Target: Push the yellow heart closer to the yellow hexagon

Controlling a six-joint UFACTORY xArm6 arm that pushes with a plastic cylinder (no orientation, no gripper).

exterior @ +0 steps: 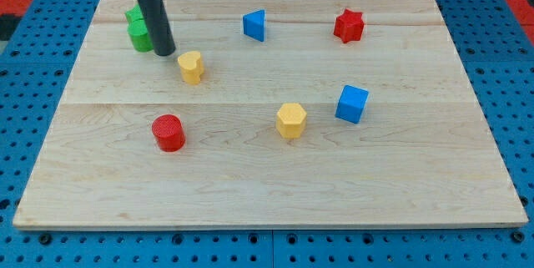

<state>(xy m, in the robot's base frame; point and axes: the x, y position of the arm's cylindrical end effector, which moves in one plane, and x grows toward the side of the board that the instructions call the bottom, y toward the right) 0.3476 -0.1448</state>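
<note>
The yellow heart point(191, 67) lies in the upper left part of the wooden board point(267, 176). The yellow hexagon point(291, 120) lies near the board's middle, to the lower right of the heart. My tip point(164, 53) rests on the board just to the upper left of the yellow heart, a small gap apart from it. The dark rod rises from the tip to the view's top.
Two green blocks point(138, 30) sit just left of the rod, partly hidden by it. A red cylinder point(168, 132) lies below the heart. A blue triangle-like block point(254, 25), a red star point(349, 25) and a blue cube point(351, 103) lie to the right.
</note>
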